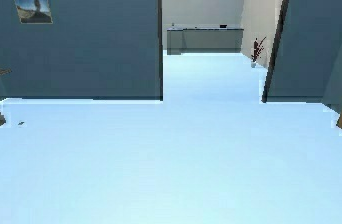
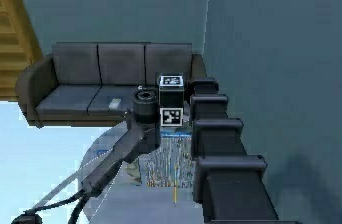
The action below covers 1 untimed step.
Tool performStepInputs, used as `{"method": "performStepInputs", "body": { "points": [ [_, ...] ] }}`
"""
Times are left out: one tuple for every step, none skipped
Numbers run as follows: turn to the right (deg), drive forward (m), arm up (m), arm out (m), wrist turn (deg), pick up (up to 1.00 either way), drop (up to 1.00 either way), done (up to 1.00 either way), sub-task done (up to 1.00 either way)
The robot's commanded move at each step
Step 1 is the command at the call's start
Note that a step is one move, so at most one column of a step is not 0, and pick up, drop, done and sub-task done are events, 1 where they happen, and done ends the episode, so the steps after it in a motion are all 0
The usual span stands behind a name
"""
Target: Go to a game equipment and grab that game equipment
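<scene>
**Pincer before the sofa, grip unclear**

Pale floor (image 1: 179,160) runs between dark walls to a doorway (image 1: 214,50). The pincer (image 2: 134,120) hangs before a dark sofa (image 2: 79,75). Whether its fingers are apart, together or holding anything cannot be told. A small pale thing (image 2: 112,101) lies on the seat just left of it, perhaps the game equipment.

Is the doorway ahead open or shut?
Open: pale floor runs straight through the doorway to a grey counter in the room beyond.

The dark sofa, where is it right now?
In the arm side view's upper left, the dark sofa stands in front of the blue-grey wall, with a slanted wooden structure just to its left.
</scene>
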Motion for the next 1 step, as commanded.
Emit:
{"method": "performStepInputs", "body": {
  "points": [
    [0.0,0.0,0.0,0.0,45.0,0.0,0.0,0.0,0.0]
  ]
}}
